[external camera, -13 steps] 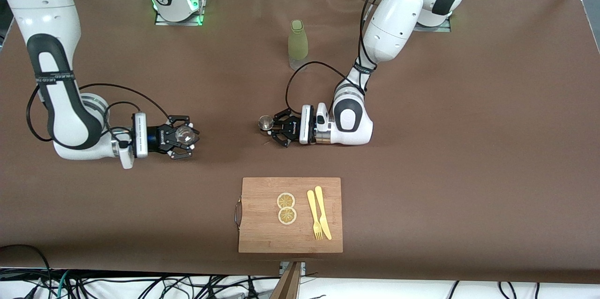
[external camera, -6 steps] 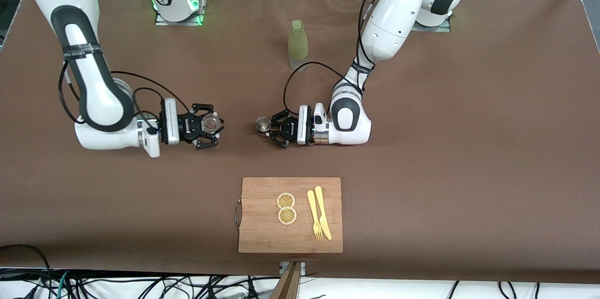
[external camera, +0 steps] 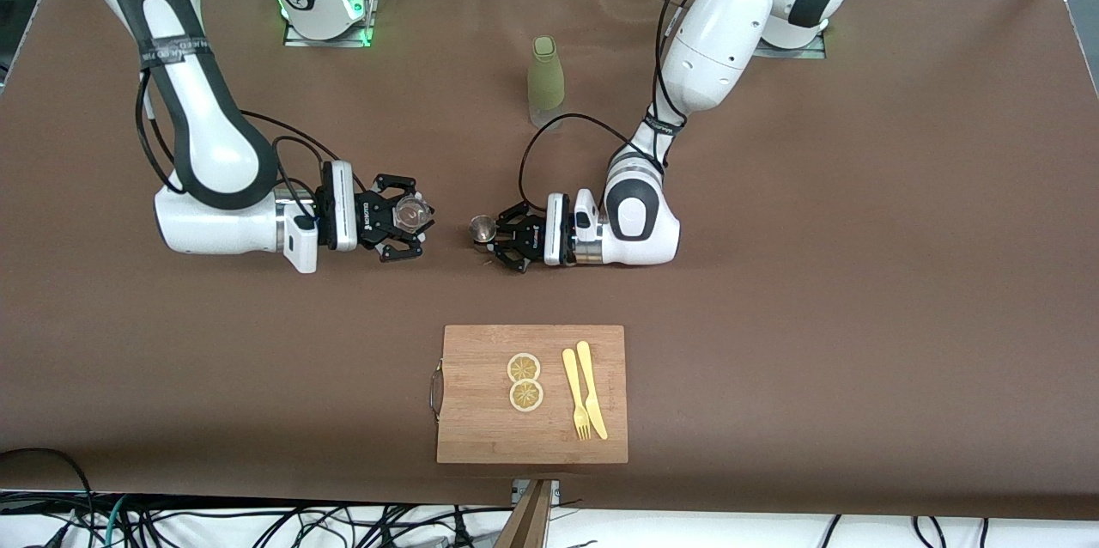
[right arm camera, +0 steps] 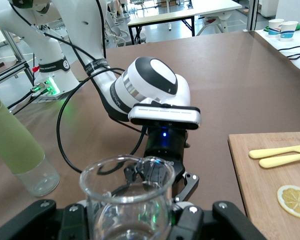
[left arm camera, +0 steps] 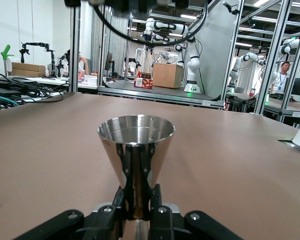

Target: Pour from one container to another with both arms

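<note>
Brown table mid-span: the right gripper pinches the glass cup upright, the left gripper pinches the metal jigger by its waist. They stand near each other; next, raising the cup's rim over the jigger.

brown table, green bottle, cutting board

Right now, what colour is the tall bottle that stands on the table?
The bottle is pale olive green with a clear base; the right wrist view shows it best.
</note>
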